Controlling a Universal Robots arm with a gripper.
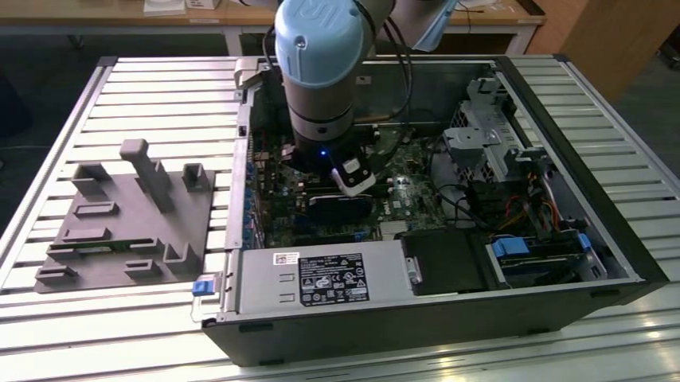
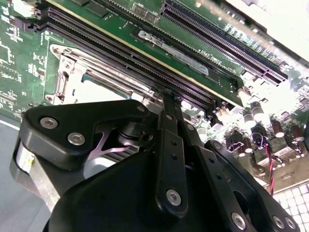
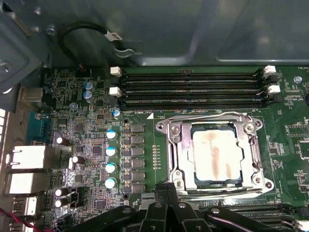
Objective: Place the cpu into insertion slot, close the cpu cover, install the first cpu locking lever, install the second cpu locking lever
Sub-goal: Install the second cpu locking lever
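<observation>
Cpu (image 3: 216, 155) sits in the insertion slot (image 3: 179, 153) on the green motherboard (image 3: 91, 145), its dull silver-tan top showing a brownish smear down the middle. Around it lies the cpu cover (image 3: 251, 155), a silvery frame plate down flat over the socket, its window framing the chip. A thin locking lever (image 3: 207, 116) runs along the side of the socket nearest the long black memory slots (image 3: 193, 87), and it appears to lie down against the frame.

In the first wrist view the gripper (image 3: 168, 189) hangs just beside the socket's edge opposite the memory slots, its two black fingertips pressed together with nothing between them. In the second wrist view the same tips (image 2: 166, 94) meet close over the socket frame (image 2: 72, 77).

In the exterior view the arm (image 1: 318, 72) reaches down into the open computer case (image 1: 595, 239), which lies on a slatted metal table (image 1: 138, 87). A grey fixture plate (image 1: 127, 223) rests on the table at the exterior view's left of the case.
</observation>
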